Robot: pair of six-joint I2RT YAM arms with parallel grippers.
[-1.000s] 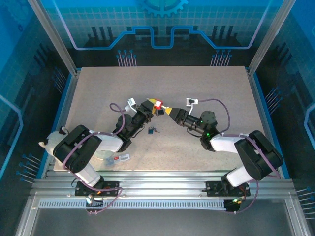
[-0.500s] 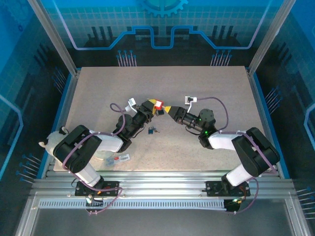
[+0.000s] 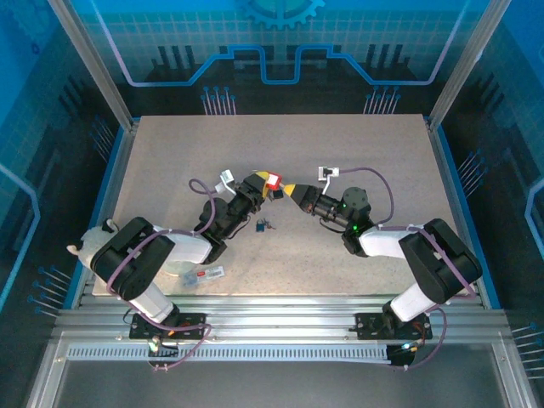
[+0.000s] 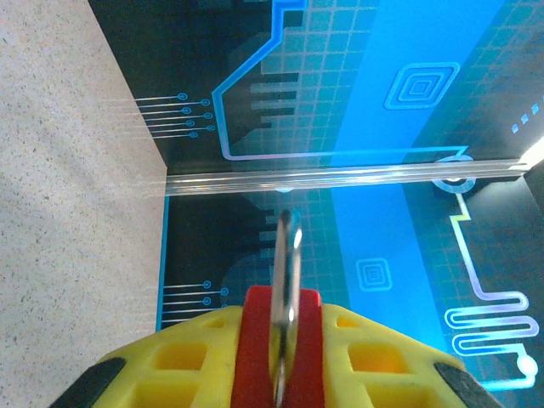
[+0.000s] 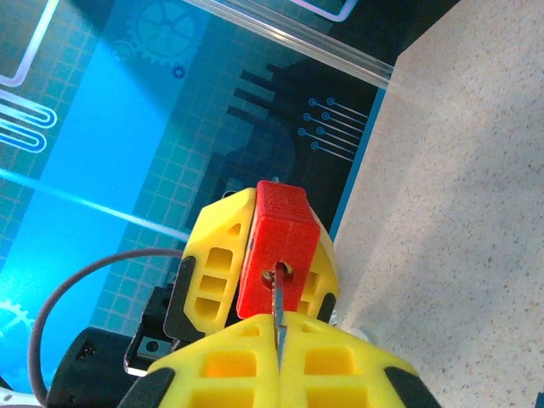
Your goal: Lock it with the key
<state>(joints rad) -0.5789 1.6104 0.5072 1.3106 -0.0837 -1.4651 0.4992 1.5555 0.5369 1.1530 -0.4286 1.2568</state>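
I find the right claw [image 5: 278,338], clamped on the key [image 5: 277,308], holding its blade in line with the keyhole [image 5: 277,273] of the padlock [image 5: 280,223] pinched by the left claw [image 4: 277,336].

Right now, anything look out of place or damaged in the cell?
Nothing damaged or spilled. A few loose bits lie on the table, among them a small dark-blue item mid-table and a clear packet beside the left arm's base. The key sits straight at the keyhole of the red padlock.
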